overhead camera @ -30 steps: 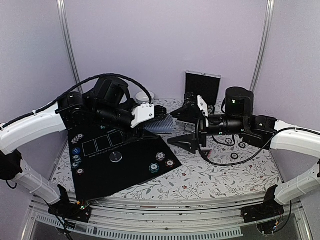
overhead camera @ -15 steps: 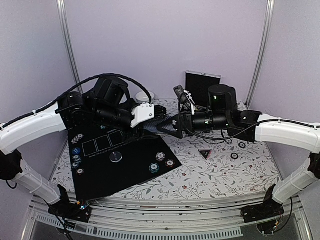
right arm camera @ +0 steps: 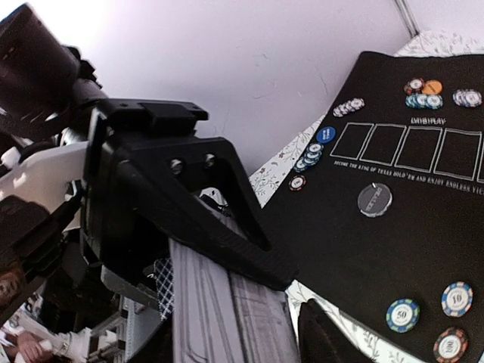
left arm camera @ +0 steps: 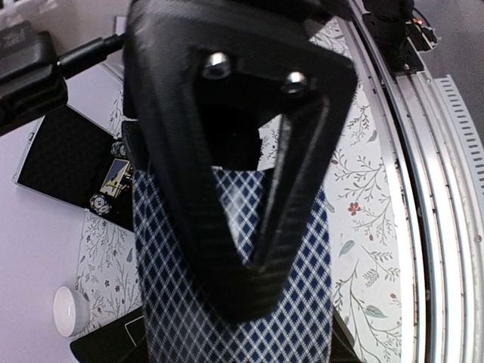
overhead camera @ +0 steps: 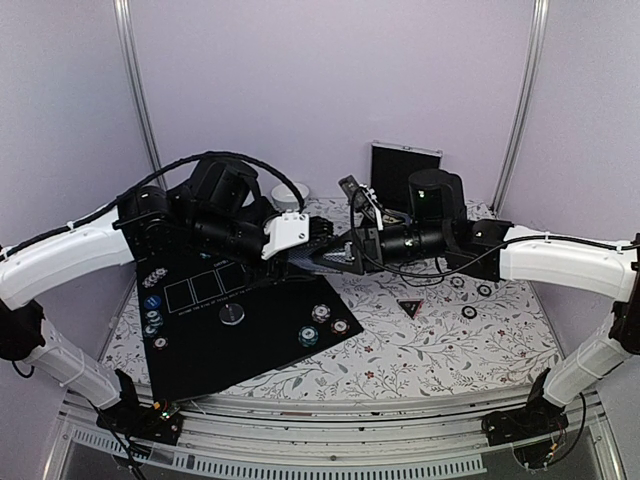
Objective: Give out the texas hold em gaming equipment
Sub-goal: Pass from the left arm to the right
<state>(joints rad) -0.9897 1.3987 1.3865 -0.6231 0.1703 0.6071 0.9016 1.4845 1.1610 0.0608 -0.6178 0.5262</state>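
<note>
My left fingers (left arm camera: 174,166) are squeezed shut on the playing cards (left arm camera: 302,302), held up over the far middle of the bench (overhead camera: 430,350). My right fingers (right arm camera: 189,204) sit around the end of the pack; I cannot tell if they grip it. I think I'm passing the pack from my left gripper to my right. Next I must close my right fingers on the pack, then open my left and draw it away.

card deck (left arm camera: 306,314) 1 | grey button (overhead camera: 232,314) 1 | triangular marker (overhead camera: 408,307) 1 | bowl (overhead camera: 287,195) 1 | case (overhead camera: 405,172) 1 | chips (overhead camera: 318,313) count unclear
</note>
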